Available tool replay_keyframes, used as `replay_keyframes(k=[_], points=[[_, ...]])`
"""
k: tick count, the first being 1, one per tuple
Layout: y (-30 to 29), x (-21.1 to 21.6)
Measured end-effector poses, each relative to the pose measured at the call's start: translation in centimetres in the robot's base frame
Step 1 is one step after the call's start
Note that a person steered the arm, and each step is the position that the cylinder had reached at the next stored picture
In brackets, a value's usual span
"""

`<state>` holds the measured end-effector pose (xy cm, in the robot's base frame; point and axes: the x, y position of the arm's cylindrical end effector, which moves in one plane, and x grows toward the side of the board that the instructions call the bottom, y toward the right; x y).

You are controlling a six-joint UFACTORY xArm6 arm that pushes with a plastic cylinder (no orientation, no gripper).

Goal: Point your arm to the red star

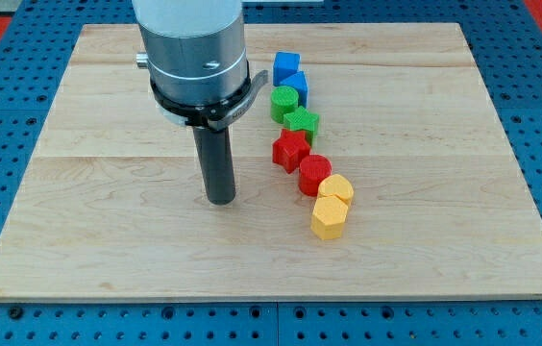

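Observation:
The red star point(290, 150) lies near the middle of the wooden board point(108, 144), in a curved row of blocks. My tip point(220, 200) rests on the board to the view's left of the red star and a little lower, apart from it by roughly a block's width. Above the star are a green star point(302, 122), a green cylinder point(283, 101) and two blue blocks point(286, 65) point(297, 86). Below it are a red cylinder point(314, 174), a yellow heart and a yellow hexagonal block point(335, 189) point(328, 218).
The arm's large grey body point(191, 48) hangs over the board's upper left middle and hides the board behind it. A blue pegboard point(2, 106) surrounds the board on all sides.

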<state>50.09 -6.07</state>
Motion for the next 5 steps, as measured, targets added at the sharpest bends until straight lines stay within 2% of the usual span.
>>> replay_keyframes(k=[2, 3, 5], points=[[0.8, 0.0], [3.2, -0.6], [5.8, -4.6]])
